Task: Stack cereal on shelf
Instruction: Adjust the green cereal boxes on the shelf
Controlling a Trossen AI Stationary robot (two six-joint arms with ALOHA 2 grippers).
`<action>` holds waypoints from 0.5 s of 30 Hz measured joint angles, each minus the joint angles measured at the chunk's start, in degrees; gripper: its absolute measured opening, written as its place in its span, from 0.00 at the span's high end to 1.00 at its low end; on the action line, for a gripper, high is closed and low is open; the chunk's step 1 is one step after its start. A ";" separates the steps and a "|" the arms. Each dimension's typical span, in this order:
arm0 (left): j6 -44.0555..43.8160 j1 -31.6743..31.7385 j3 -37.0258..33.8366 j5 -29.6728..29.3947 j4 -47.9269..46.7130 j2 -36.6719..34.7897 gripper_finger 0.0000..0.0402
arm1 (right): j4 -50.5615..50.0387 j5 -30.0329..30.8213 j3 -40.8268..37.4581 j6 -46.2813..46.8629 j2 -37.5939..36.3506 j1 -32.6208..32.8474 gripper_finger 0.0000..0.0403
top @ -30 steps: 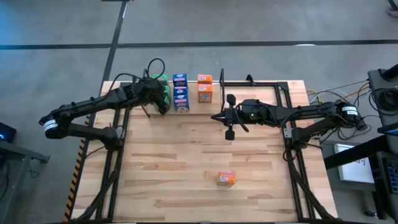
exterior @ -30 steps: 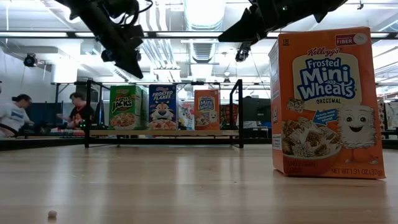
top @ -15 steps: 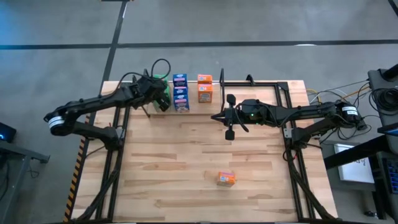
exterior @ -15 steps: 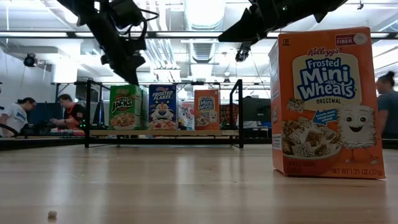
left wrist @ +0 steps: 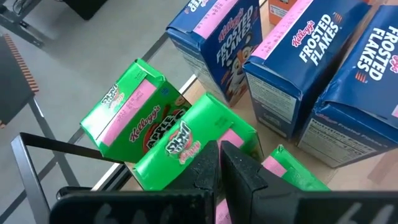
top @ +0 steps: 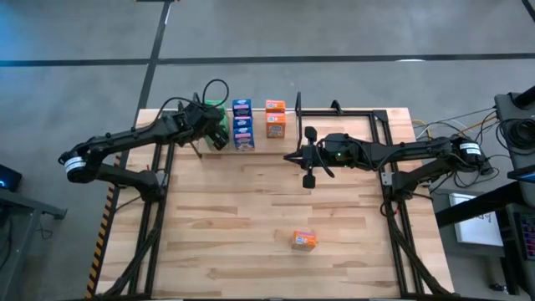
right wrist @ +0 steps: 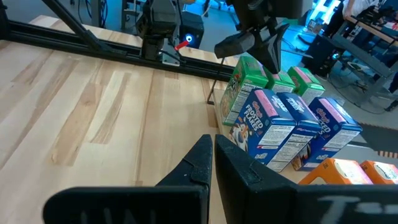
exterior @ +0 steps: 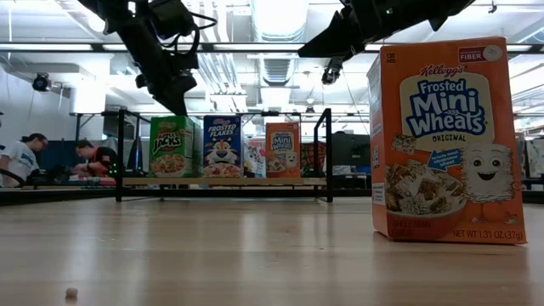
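- The cereal boxes stand in three rows on the shelf [exterior: 223, 181] at the far edge of the table [top: 251, 209]: green boxes [exterior: 171, 146] at the left end, blue boxes [exterior: 222, 146] in the middle, orange boxes [exterior: 282, 150] to the right.
- In the left wrist view one green box [left wrist: 124, 109] at the back of its row sits tilted, partly over the table's far edge; two more green boxes lie closer to the camera.
- One lone orange box [top: 303, 241] stands upright on the near part of the table, well apart from the shelf.
- The shelf's black wire brackets [exterior: 324, 153] rise at each end of the plank; the space right of the orange row is bare.
- The left gripper [top: 219, 138] hangs just above the green row, fingers pressed together, holding nothing.
- The right gripper [top: 306, 157] hovers mid-table, right of the orange row and apart from it, fingers together and empty.
- Black arm-mount frames [top: 393, 192] flank the table.
- People [exterior: 17, 157] sit in the room behind.
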 joint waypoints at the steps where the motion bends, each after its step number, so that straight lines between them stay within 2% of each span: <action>1: -0.02 0.00 0.00 0.00 -0.01 -0.01 1.00 | 0.00 -0.01 0.00 0.00 -0.01 -0.01 0.98; 10: 1.33 0.12 3.24 0.02 1.00 -0.26 1.00 | 0.01 0.01 0.00 -0.01 0.00 0.00 0.98; 15: 4.48 3.76 6.66 0.05 2.36 0.46 1.00 | 0.00 -0.02 0.00 0.00 0.00 0.00 0.98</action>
